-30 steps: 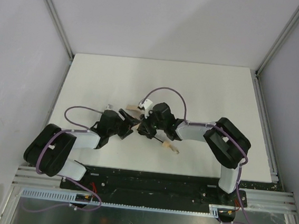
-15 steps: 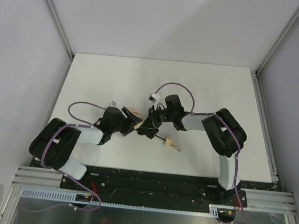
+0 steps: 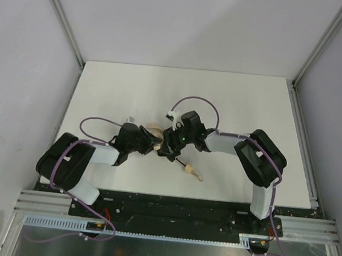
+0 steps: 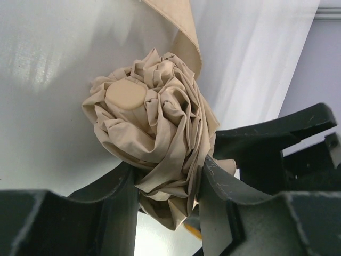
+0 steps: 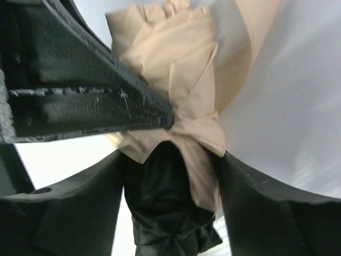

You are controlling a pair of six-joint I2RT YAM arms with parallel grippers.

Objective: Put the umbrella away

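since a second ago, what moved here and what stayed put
The left gripper has edged right, toward the right gripper, and the right wrist has turned a little. The wooden handle of the umbrella has swung slightly toward the arm bases. Unchanged: the umbrella stays mid-table, its bunched beige fabric between both grippers, only the left one clamping it now.

Left gripper (image 3: 149, 142) and right gripper (image 3: 167, 146) meet tip to tip on the umbrella (image 3: 153, 128), blocking each other; open table (image 3: 222, 96) behind them and on both sides.
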